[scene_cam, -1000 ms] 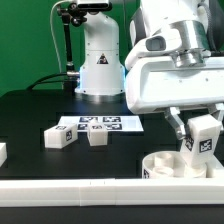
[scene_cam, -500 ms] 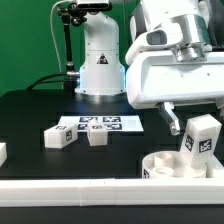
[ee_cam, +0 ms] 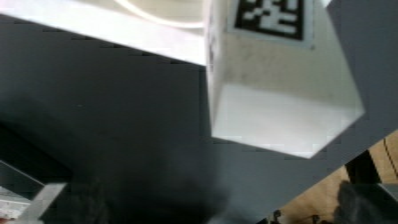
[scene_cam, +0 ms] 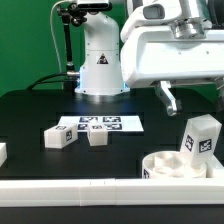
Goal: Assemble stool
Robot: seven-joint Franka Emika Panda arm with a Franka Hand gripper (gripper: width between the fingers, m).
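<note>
The round white seat (scene_cam: pixel 183 166) lies at the exterior view's right, against the front rail. One white block leg (scene_cam: pixel 202 136) with a tag stands upright on it, tilted slightly. My gripper (scene_cam: pixel 195 104) hangs above this leg, open and clear of it; only one finger (scene_cam: pixel 166 98) shows, the other is cut off at the frame edge. Two loose legs (scene_cam: pixel 58 137) (scene_cam: pixel 97 137) lie on the black table, and a third (scene_cam: pixel 2 152) lies at the left edge. In the wrist view the standing leg (ee_cam: pixel 276 80) fills the frame close up; my fingertips show at the bottom corners there.
The marker board (scene_cam: pixel 100 125) lies behind the two loose legs. A long white border rail (scene_cam: pixel 70 190) runs along the front. The arm's white base (scene_cam: pixel 100 60) stands at the back, with a black stand (scene_cam: pixel 66 45) beside it.
My gripper has let go of the leg and risen straight up from it. The leg stays standing on the seat. The loose legs have not moved.
</note>
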